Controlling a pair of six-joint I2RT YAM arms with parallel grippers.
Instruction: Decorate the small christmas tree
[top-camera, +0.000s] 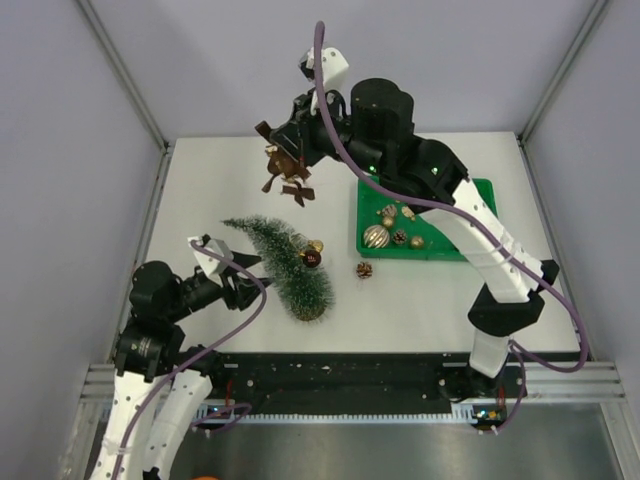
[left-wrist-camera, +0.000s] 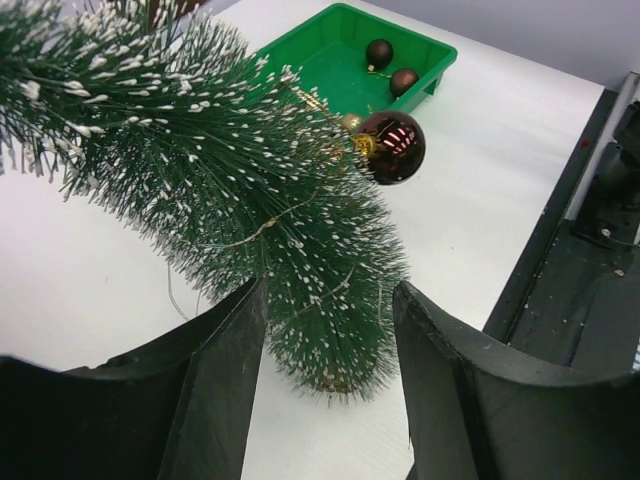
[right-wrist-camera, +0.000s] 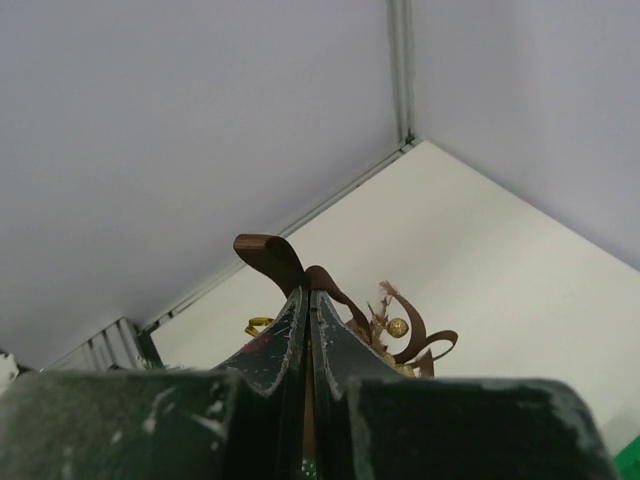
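the right arm's fingers (right-wrist-camera: 275, 345) are pinched tight on a brown ribbon bow ornament (right-wrist-camera: 268, 254), held high over the far side of the desk (top-camera: 200, 200), beside the green tray (top-camera: 487, 200). the left arm's fingers (left-wrist-camera: 225, 370) stand partly apart at the left side of the small christmas tree (left-wrist-camera: 200, 170), not clearly squeezing it. the tree leans near the desk's middle, tip toward the far left, a dark red bauble (left-wrist-camera: 392, 147) already hung on it. the step looks like steadying the tree; next, the bow must come down onto a bare branch.
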